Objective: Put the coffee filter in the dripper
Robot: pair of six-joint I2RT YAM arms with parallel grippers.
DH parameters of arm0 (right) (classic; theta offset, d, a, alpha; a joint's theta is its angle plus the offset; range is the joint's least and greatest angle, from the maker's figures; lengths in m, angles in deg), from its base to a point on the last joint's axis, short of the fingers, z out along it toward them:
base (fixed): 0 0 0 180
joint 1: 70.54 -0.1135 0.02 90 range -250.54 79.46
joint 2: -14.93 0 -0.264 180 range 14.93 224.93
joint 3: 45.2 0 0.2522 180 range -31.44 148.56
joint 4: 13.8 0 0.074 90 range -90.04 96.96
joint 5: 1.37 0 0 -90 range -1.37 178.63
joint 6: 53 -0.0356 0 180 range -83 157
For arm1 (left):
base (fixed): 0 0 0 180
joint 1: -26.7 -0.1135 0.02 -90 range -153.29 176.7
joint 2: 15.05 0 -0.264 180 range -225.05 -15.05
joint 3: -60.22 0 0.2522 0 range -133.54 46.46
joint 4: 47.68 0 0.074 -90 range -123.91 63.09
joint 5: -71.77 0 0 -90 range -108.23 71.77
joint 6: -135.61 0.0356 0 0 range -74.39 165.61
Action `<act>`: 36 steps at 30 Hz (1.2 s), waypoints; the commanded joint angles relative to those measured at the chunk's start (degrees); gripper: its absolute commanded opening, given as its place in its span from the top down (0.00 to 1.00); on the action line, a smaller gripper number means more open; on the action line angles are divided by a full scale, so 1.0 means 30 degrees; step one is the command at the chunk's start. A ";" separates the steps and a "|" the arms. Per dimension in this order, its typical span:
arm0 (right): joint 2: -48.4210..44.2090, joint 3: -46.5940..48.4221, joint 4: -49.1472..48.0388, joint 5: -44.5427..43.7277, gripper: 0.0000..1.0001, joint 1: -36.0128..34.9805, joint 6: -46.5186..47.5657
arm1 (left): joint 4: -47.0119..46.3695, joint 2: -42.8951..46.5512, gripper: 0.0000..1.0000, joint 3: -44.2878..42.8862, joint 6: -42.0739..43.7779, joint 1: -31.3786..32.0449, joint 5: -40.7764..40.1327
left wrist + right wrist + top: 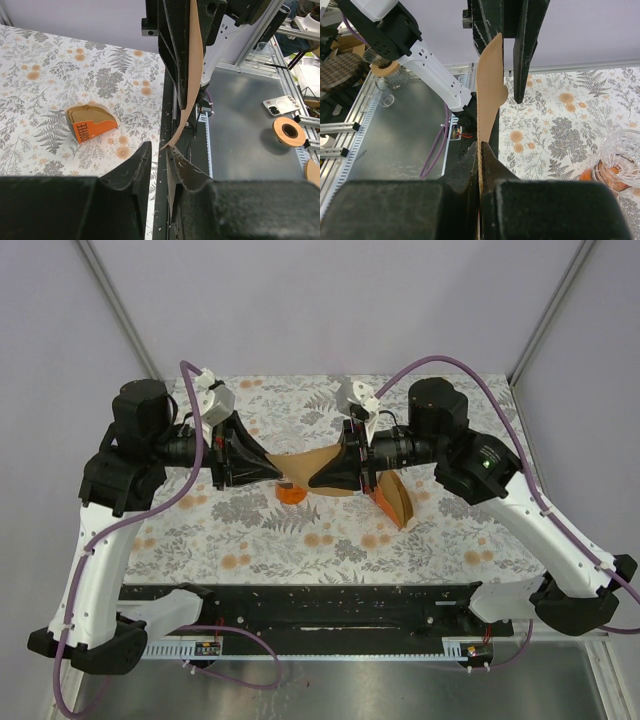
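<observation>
A single brown coffee filter (303, 468) hangs in the air over the middle of the flowered surface (250, 530), caught between two arms that face each other. The right gripper (479, 150) is closed tight on one edge of the paper. The left gripper (159, 148), at the filter's 9 o'clock in the overhead view, stands only narrowly apart, its fingers either side of the opposite edge with daylight showing beside the paper, so it does not appear to be clamping. The dripper (292, 494), clear glass on an orange base, stands on the surface just at the filter's 6 o'clock, partly hidden under the grippers. In the right wrist view its funnel holds no paper. At the filter's 4 o'clock lies the holder (92, 127), marked COFFEE, with more brown papers in it.

By these pictures one filter is out of the holder and lifted near the dripper, but the main step is not yet done. What is left appears to be to bring the paper over the funnel mouth, lower it in point first and let go. Whether the cone has been spread open cannot be told, as both wrist views show it edge-on.
</observation>
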 commanded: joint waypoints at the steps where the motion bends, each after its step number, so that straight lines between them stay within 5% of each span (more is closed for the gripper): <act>1: -0.0780 -0.0068 -0.0615 -0.0062 1.00 0.0115 0.0020 | -0.1426 0.0245 0.80 0.0148 -0.1315 -0.0155 0.1061; 6: -0.0780 -0.0156 -0.0644 -0.0004 1.00 0.0086 0.0020 | -0.1631 0.0274 1.00 0.0440 -0.0701 -0.0214 0.2993; 12: -0.0721 -0.0156 -0.0615 -0.0120 1.00 0.0115 -0.0009 | -0.1660 0.0333 1.00 0.0500 -0.0377 -0.0214 0.4225; 17: -0.0663 -0.0097 -0.0644 -0.0413 1.00 0.0115 -0.0009 | -0.1660 0.0450 0.83 0.0646 -0.0524 -0.0243 0.4608; 27: -0.0311 0.0079 -0.0849 -0.0677 1.00 0.0115 -0.0273 | -0.1660 0.0597 0.80 0.0763 -0.0729 -0.0185 0.4462; 33: -0.0223 0.0078 -0.1025 -0.0648 1.00 0.0115 -0.0273 | -0.1983 0.0568 1.00 0.0910 -0.1111 -0.0214 0.4372; 36: -0.0399 0.0049 -0.0967 -0.0765 1.00 0.0115 -0.0273 | -0.1925 0.0626 1.00 0.0940 -0.0935 -0.0185 0.4579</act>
